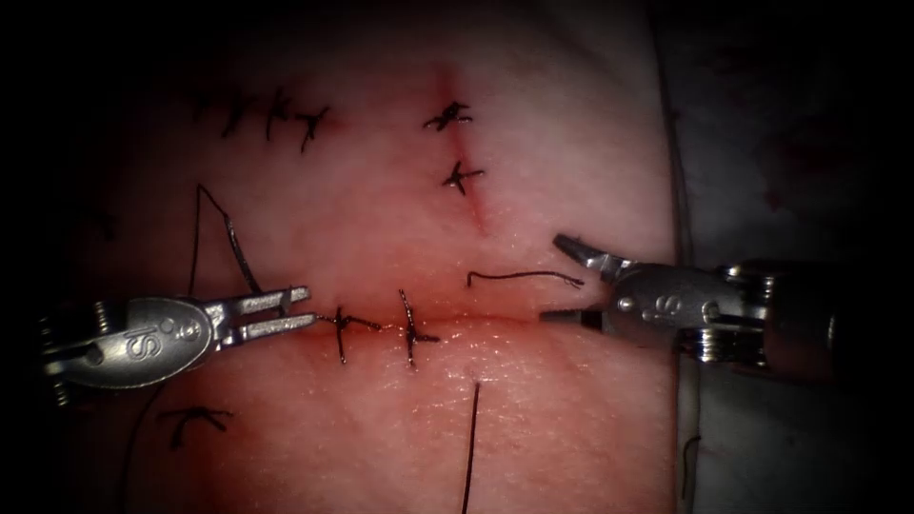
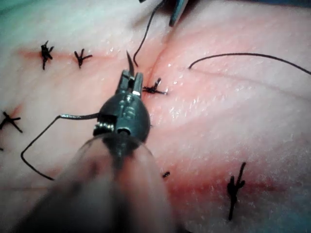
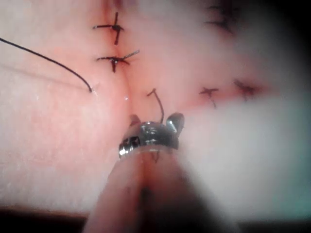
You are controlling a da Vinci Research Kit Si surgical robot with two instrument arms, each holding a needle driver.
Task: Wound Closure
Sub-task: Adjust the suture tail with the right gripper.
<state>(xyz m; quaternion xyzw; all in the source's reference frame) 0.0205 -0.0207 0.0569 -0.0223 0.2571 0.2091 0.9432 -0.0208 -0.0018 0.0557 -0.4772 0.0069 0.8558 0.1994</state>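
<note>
In the endoscope view, I saw the left tool at the left end of the cut, jaws nipping the needle, which rose clear of the tissue. The right tool, by the tissue's right edge, was spread wide and held nothing.

From the left wrist, the left tool had the needle jutting forward from its jaws.

From the right wrist, the right tool gaped around a cut end of thread.
</note>
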